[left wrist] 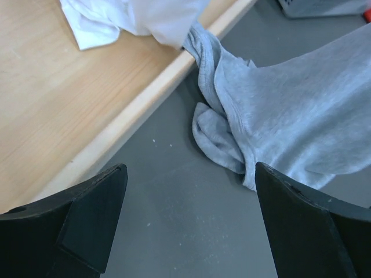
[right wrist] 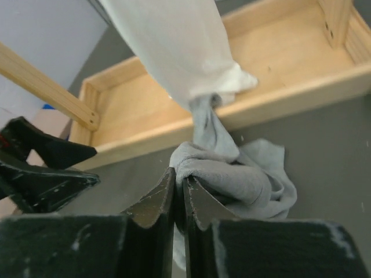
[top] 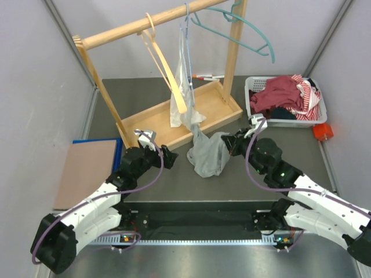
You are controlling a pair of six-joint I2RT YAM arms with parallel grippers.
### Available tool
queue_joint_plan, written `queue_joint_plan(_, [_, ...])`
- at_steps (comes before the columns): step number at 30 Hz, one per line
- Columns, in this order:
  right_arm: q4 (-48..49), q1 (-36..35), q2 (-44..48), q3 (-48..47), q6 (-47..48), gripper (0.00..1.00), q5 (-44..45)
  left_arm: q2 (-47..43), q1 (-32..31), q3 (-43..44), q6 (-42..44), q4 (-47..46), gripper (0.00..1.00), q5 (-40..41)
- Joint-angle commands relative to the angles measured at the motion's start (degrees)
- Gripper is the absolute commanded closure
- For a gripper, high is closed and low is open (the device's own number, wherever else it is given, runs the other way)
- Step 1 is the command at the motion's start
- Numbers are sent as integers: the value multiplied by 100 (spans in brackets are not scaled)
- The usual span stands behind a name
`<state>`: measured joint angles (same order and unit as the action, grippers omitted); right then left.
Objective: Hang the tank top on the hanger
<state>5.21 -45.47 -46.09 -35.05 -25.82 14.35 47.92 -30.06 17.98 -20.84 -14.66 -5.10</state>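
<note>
My right pincer (right wrist: 178, 176) is clamped on a fold of the tank top (top: 208, 153), limp and light on the tabletop (top: 174, 185) against the rack base (top: 211, 98); my left pincer (left wrist: 188, 174) gapes, so I'd take a strap.

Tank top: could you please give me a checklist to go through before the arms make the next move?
1. Grip on the tank top: ok. The right end effector is shut on a fold of it.
2. Left end effector free: ok. It is open, holds nothing, and hovers beside the grey cloth.
3. Tank top clear of the rack: not ok. One end lies over the wooden base rim, against the white garment.
4. Strap or neck opening located: cannot tell. The cloth is bunched.
5. Hanger in hand: not ok. It hangs on the rail, untouched.
</note>
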Motion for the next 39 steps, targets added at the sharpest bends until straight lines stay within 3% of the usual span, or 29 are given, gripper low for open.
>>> queue_joint_plan(1, [-309, -137, 65, 340, -686, 87, 823, 182, -315, 197, 19, -441, 5, 272])
queue_joint_plan(3, [-504, -137, 161, 586, -984, 77, 1052, 279, -456, 171, -209, -538, 5, 456])
queue_joint_plan(4, [-713, -137, 213, 656, -1090, 60, 1113, 323, -491, 145, -306, -608, 5, 458])
queue_joint_plan(7, [-987, -137, 468, 841, -1311, 37, 1359, 568, -623, -4, -718, -1047, 5, 616])
queue_joint_plan(10, [-935, -137, 583, 860, -1127, 27, 1395, 1034, -772, 39, -772, -1399, 6, 616])
queue_joint_plan(15, [-926, -137, -56, 403, -662, 25, 1501, 1816, -905, 338, -948, -1557, 10, 634])
queue_joint_plan(24, [-188, -137, -1270, 244, -713, 24, 1553, 2809, -1063, 601, -1343, -2559, 21, 273])
queue_joint_plan(32, [-713, -137, -1307, 147, -942, 23, 1781, 3802, -1388, 944, -1572, -3271, 24, 115])
queue_joint_plan(35, [-1065, -137, -948, 165, -1021, 22, 1974, 4232, -1458, 1164, -1572, -3403, 36, 27])
queue_joint_plan(36, [-1179, -137, -859, 148, -1039, 20, 2036, 4321, -1476, 1260, -1590, -3508, 52, -25])
queue_joint_plan(39, [-1531, -137, -481, 130, -1074, 16, 2195, 4568, -1625, 1366, -1651, -3746, 88, -122])
